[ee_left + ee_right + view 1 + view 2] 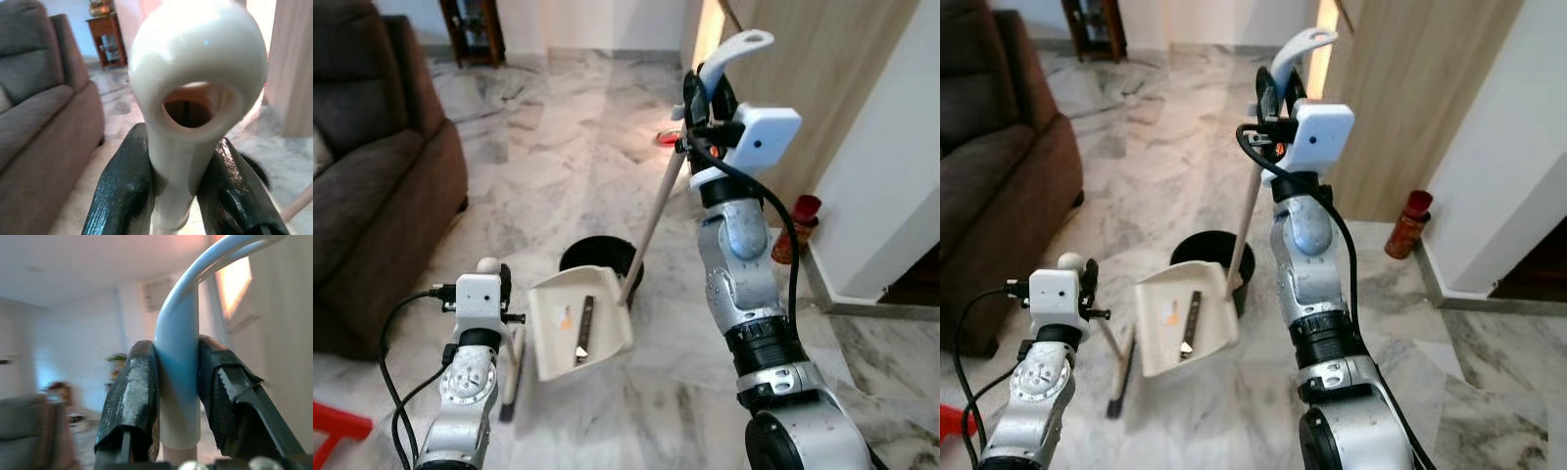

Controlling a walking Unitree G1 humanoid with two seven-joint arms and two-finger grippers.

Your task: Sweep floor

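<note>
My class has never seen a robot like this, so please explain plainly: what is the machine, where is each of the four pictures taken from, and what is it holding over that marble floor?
It is a humanoid robot with two silver arms, each ending in two black fingers. The two wide pictures come from cameras in its head, looking down. The two close-ups come from cameras on its wrists. The right gripper is shut on the dustpan handle, whose cream dustpan tilts beside a black bin and carries a few scraps. The left gripper is shut on the broom handle. A brown sofa stands on its left.
</note>
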